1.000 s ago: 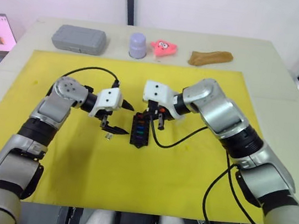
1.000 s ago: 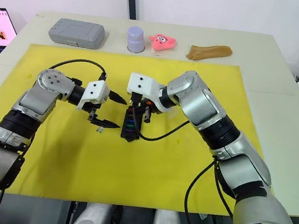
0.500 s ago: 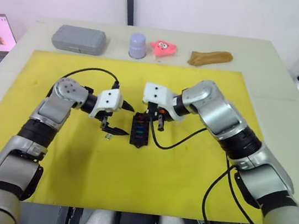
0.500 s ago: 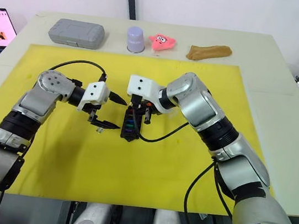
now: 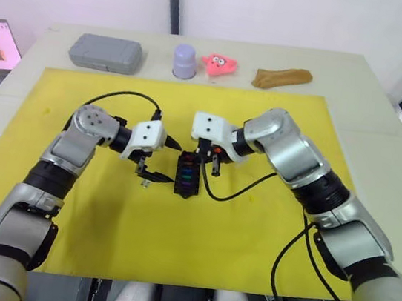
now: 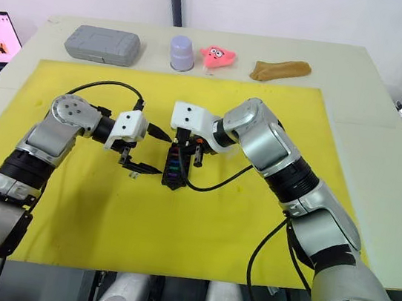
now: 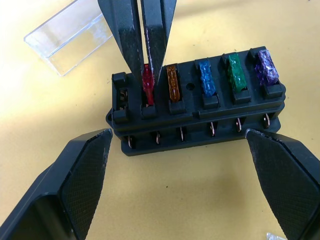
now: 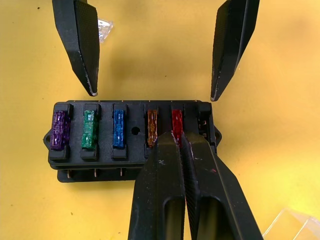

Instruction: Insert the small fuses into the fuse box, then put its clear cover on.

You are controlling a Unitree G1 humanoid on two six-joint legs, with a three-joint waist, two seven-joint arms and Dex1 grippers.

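The fuse box sits near the middle of the yellow mat on the desk. The purple fuse, green fuse, blue fuse and orange fuse are seated in its slots. The right claw pinches the red fuse, its fingers pressed close together, and holds it in the slot beside the orange one. The last slot, at the box's end past the red fuse, is empty. The left claw is spread wide, its two tips just beside the box's long side and not touching it.

The main risk is probably at the red fuse: if it is not fully down when the right claw lets go, it may tilt or lift out with the fingers, and a sideways pull could drag the unheld box across the mat. The fingers also stand close to the orange fuse and could nudge it.

The clear cover lies just beyond the box's empty-slot end, near enough to be knocked by a retreating arm. A small clear-looking piece lies on the mat on the left claw's side of the box; I cannot tell whether it is the grey fuse. Elsewhere around the box the mat is open, and the grey case along the desk's far edge is well apart.
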